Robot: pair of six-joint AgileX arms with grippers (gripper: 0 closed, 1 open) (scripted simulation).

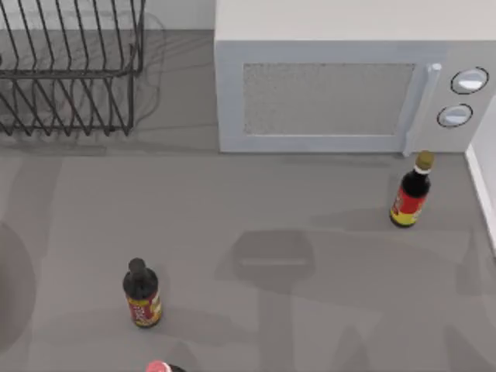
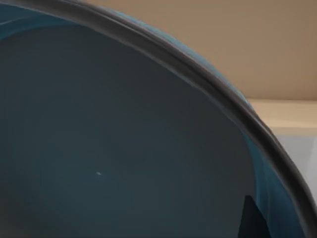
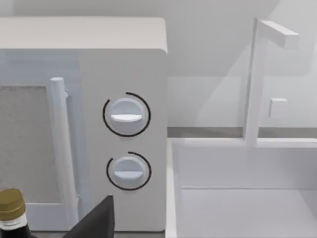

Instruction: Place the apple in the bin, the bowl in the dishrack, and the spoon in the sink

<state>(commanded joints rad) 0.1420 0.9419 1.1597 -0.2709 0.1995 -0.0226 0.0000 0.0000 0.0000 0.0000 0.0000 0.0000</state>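
Grey surface beside dark wire dishrack; large blue-teal bin near the left wrist camera, gripper state indeterminable, could clip rack bars.

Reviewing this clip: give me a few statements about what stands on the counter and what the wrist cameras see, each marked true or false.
1. The dishrack stands at the table's far left, with nothing in it. True.
2. The microwave door is open. False: it is shut.
3. Two dark bottles stand upright, one left, one right. True.
4. The left wrist view looks at a red apple. False: it looks into the blue bin.
5. The sink lies beside the microwave in the right wrist view. True.
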